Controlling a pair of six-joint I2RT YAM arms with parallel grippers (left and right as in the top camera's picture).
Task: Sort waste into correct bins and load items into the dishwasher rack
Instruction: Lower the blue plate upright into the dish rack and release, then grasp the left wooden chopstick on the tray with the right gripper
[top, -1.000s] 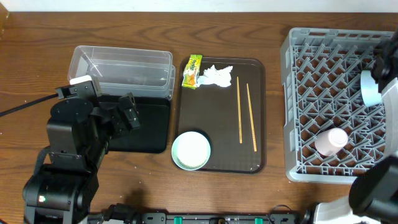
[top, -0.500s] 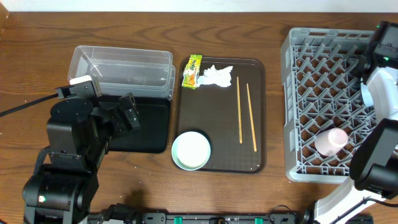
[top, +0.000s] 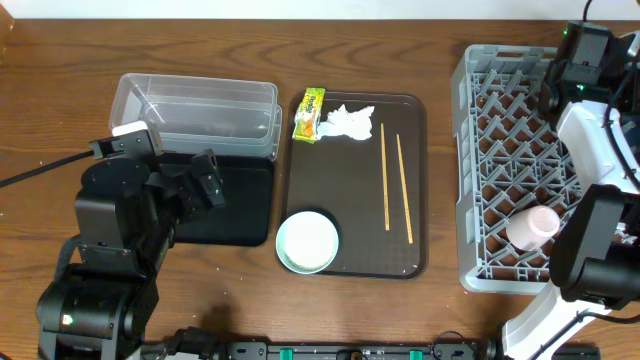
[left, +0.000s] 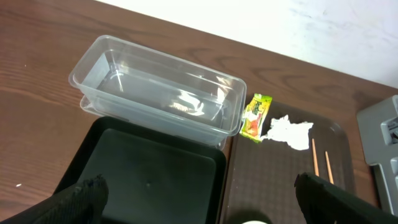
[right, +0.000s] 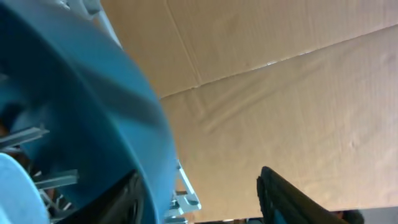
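Left claw (left: 199, 202) hangs released just left of the brown serving tray (top: 350, 190), over the black tray (left: 149, 180). Right claw (right: 199, 179), fingers apart, is over the dishwasher rack (top: 500, 120) right of that tray, beside the large blue bowl (right: 81, 93). Snack wrapper (top: 309, 114), tissue (top: 348, 121), chopsticks (top: 395, 186) and pale green-white bowl (top: 307, 241) lie on the tray.

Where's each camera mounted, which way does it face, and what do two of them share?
Overhead: above the table, looking straight down; left arm and right arm show.
Left wrist: on the left arm, angled down at the clear tub and black tray; its tool's fingertips show.
Right wrist: at the dishwasher rack, tilted up past a blue bowl at beige board; both fingertips show.
Shared: overhead and left wrist both show the snack wrapper and tissue.
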